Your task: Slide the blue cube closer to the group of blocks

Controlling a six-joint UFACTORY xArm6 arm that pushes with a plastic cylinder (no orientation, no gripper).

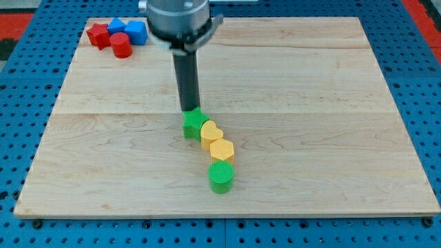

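No gripper here; my tip [190, 110] touches the green block [193, 124], well apart from the blue cube [136, 32], so moving now risks scattering the chain.

you've got one camera only, mounted high beyond the board's 6 o'clock edge, tilted down toward 12 o'clock. mid-range: the whole wooden board [331, 83] fits, with blue pegboard [21, 138] around it.
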